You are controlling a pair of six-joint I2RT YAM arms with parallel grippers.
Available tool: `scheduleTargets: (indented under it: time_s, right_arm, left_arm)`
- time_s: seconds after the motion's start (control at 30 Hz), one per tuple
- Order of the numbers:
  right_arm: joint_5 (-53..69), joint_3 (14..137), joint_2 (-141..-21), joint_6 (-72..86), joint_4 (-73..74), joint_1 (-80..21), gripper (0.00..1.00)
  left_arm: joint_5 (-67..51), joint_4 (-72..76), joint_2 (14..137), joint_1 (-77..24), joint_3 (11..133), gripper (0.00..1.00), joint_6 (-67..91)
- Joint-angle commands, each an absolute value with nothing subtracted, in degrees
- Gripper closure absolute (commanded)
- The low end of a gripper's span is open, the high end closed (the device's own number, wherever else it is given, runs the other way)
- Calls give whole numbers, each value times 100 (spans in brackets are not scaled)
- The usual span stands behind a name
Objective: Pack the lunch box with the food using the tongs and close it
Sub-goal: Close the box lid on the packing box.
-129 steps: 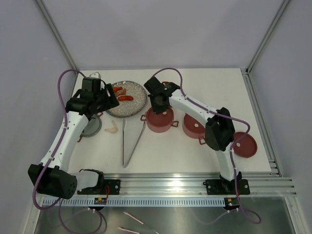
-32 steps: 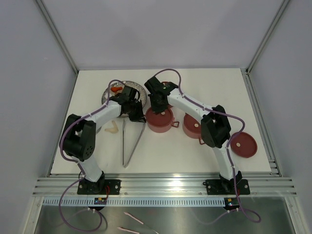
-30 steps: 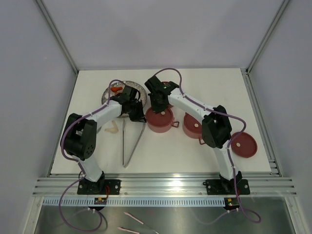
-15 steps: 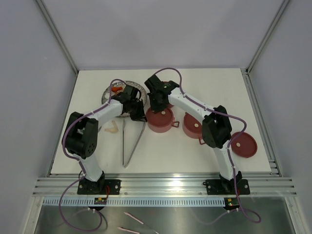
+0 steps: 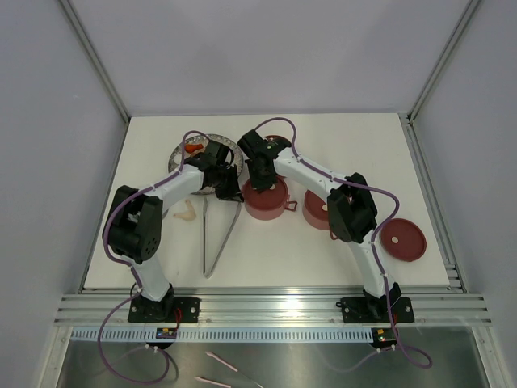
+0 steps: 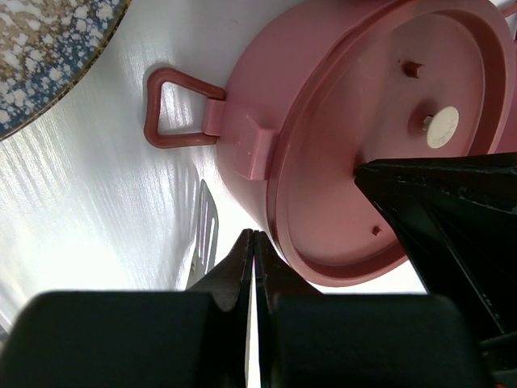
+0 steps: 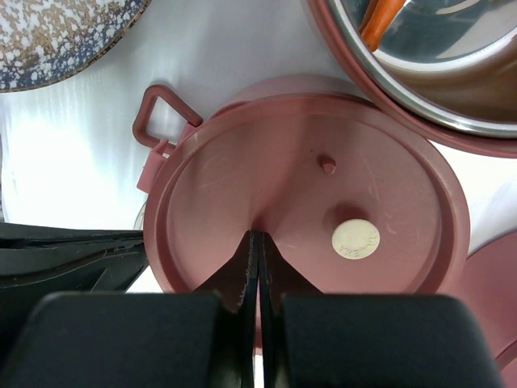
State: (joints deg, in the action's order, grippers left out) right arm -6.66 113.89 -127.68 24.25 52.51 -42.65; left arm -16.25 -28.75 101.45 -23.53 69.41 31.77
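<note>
A lidded dark-red tier (image 5: pixel 266 200) of the lunch box stands mid-table. My right gripper (image 7: pixel 257 236) is shut, its tips resting on that tier's flat lid (image 7: pixel 323 202). My left gripper (image 6: pixel 254 236) is shut and empty, low beside the tier's left wall (image 6: pixel 266 153), near its loop handle (image 6: pixel 171 109). An open tier (image 7: pixel 436 73) behind holds orange food (image 7: pixel 378 20). A second lidded tier (image 5: pixel 319 212) sits to the right, and a loose lid (image 5: pixel 402 240) lies further right. The tongs (image 5: pixel 218 234) lie on the table, held by neither gripper.
The grey speckled plate (image 5: pixel 182 158) sits at the back left with an orange piece (image 5: pixel 191 148) on it. A pale piece (image 5: pixel 186 214) lies on the table left of the tongs. Both arms crowd around the middle tier.
The left arm has swung in from the plate's left side to the tier's left wall. Over the last second the right arm's elbow shifted slightly left; both grippers stayed shut.
</note>
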Motion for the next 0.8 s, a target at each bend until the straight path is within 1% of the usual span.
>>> scheduleTargets:
  time_s: [0.0,0.2,0.4,0.53,0.63,0.77]
  right_arm:
    - [-835,11575,-12437,2408,5265,-4315,100]
    - [-835,11391,-12102,2400,5028,-4307,100]
    - [-607,10908,-12620,2487,4703,-4315,100]
    - [-387,10916,-12867,2496,4930,-4324,100]
    - [-500,10898,-12403,2426,4983,-4333,100]
    - [-1281,11056,-11708,2268,5080,-4316,100]
  left_arm:
    - [-1565,-2865,10011,-2373,7110,100,3120]
    - [-1293,-3085,9572,-2373,7172,100,3085]
    - [-1090,-3296,9132,-2373,7277,100,3050]
    - [-1116,-3313,9070,-2373,7269,100,3111]
    - [-1055,-3261,8974,-2373,7172,100,3155]
    - [-976,-3138,8842,-2382,7101,100,3217]
